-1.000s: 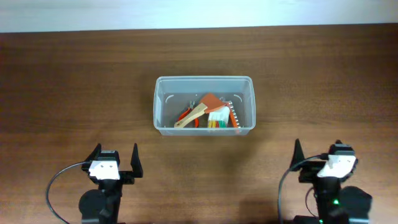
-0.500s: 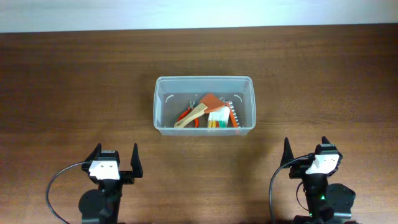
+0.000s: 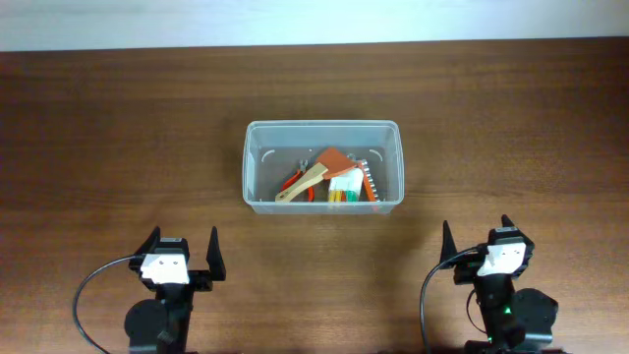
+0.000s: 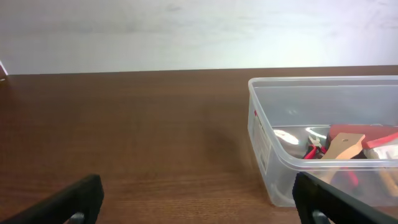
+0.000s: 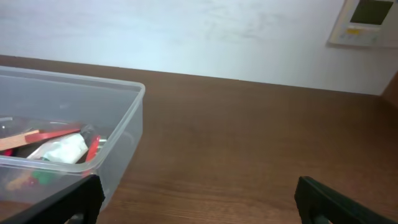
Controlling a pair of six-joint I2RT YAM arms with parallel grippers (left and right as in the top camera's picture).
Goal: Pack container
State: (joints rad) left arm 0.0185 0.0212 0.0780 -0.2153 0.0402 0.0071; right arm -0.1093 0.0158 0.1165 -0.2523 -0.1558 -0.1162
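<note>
The clear plastic container [image 3: 257,138] stands at the table's middle and holds a wooden spatula [image 3: 305,181], red-handled pliers [image 3: 295,183], an orange piece and a white pack with coloured bits [image 3: 344,186]. It also shows in the left wrist view [image 4: 264,134] and the right wrist view [image 5: 127,134]. My left gripper [image 3: 184,254] is open and empty near the front left edge. My right gripper [image 3: 478,242] is open and empty near the front right, apart from the container.
A pale wall runs behind the table's far edge. A white wall panel [image 5: 364,22] shows at the upper right in the right wrist view. Bare brown wood lies all round the container.
My right arm has moved left and come down slightly, its gripper staying open. The left arm and the container have not moved.
</note>
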